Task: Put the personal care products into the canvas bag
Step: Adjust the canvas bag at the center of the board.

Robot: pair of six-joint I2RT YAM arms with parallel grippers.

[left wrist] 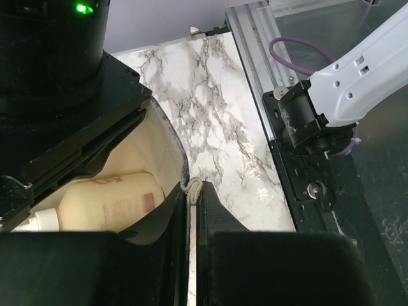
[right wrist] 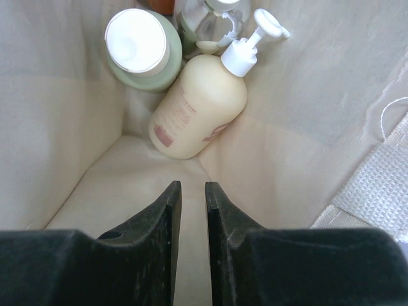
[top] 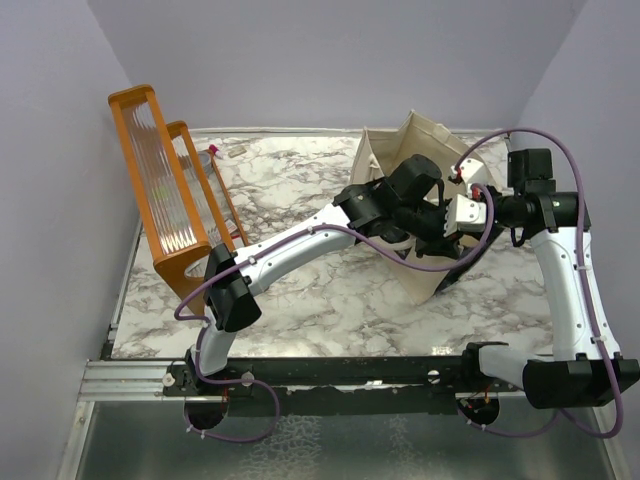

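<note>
The canvas bag [top: 388, 152] stands open at the table's back right. My left gripper [left wrist: 192, 190] is shut on the bag's near rim, with the cloth edge pinched between its jaws. My right gripper [right wrist: 190, 186] is down inside the bag; its jaws stand a narrow slit apart with nothing between them. Just ahead of it on the bag's floor lies the beige pump bottle [right wrist: 199, 107], also seen in the left wrist view [left wrist: 108, 204]. The olive-grey bottle with the cream cap [right wrist: 137, 48] stands behind it, next to a clear silvery bottle [right wrist: 207, 19]. Part of a brown-orange bottle shows beside the olive-grey one.
The orange wooden rack [top: 165, 205] stands at the table's left edge, with a small clear thing [top: 213, 152] on the marble table [top: 300, 290] behind it. Both arms cross over the bag's mouth. The right arm's base [left wrist: 306, 121] is close to the bag's near side.
</note>
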